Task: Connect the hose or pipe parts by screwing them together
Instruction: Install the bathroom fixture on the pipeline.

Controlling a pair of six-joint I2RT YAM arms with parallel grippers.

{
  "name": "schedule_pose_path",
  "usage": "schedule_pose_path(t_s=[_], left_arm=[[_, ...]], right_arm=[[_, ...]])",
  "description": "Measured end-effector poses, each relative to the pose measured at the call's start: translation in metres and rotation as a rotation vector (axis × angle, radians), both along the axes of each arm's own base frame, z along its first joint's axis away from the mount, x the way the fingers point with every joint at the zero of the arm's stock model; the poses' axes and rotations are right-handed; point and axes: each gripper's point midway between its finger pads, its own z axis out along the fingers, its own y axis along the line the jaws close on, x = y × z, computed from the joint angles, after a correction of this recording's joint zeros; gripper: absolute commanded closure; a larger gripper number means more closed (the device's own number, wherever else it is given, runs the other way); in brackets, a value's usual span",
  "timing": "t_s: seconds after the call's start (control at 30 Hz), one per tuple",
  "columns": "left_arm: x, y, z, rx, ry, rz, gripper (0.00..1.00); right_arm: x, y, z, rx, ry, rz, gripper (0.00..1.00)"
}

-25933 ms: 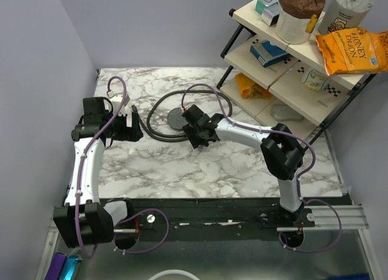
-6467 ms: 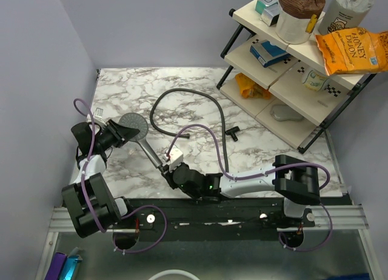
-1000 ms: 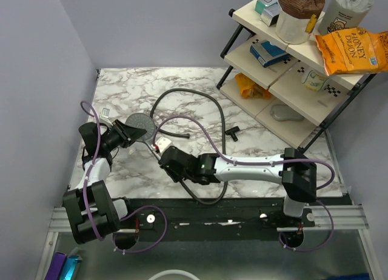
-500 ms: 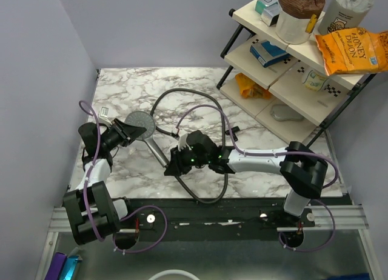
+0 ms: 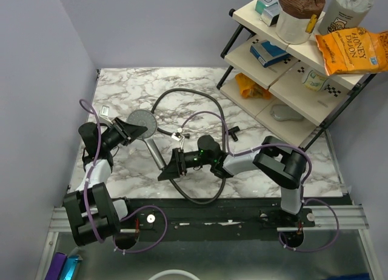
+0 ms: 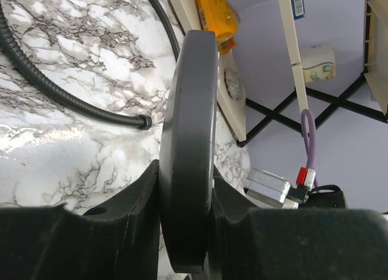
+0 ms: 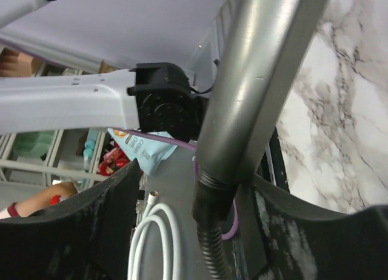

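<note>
Left gripper (image 5: 126, 133) sat at the left of the marble table (image 5: 121, 171), clamped on the rim of the shower head (image 5: 141, 119). In the left wrist view the round face (image 6: 188, 140) stood edge-on, pinched between both fingers (image 6: 136, 231), no gap either side. Face raised off the table and tilted. Handle (image 5: 154, 153) ran from the head down and to the right, toward the near edge. Right gripper (image 5: 168, 170) was at the handle's lower end, jaws spread. In the right wrist view the grey handle (image 7: 260, 80) passed between the fingers (image 7: 103, 231) with gaps on both sides, so nothing gripped there. End nut (image 7: 212, 195) sat against the handle's tip, in line with it; how far it was threaded on, can't tell. Hose (image 5: 200, 198) left that nut, looped along the near edge below the right arm, climbed up the middle of the table and curled back left behind the head. Its other end (image 6: 143, 121) lay flat on the marble, apart from both grippers. Shelf rack (image 5: 291, 80) stood at the far right, with an orange bag (image 5: 351, 50) on top.
</note>
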Motion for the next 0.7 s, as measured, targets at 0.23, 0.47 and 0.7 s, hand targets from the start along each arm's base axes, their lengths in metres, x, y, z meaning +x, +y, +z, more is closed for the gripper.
schedule_pose_path(t_s=[0.23,0.47,0.7], left_arm=[[-0.01,-0.006,-0.005,-0.035,0.044,-0.038,1.0],[-0.013,0.001,-0.01,-0.021,0.064,-0.01,1.0],[-0.013,0.013,-0.023,0.014,0.11,0.057,1.0]], right_arm=[[0.029,-0.015,0.011,-0.046,-0.077,-0.105,0.0],[0.071,-0.027,0.049,-0.274,-0.315,-0.294,0.0],[0.043,-0.026,0.075,-0.491,-0.601,-0.326,0.15]])
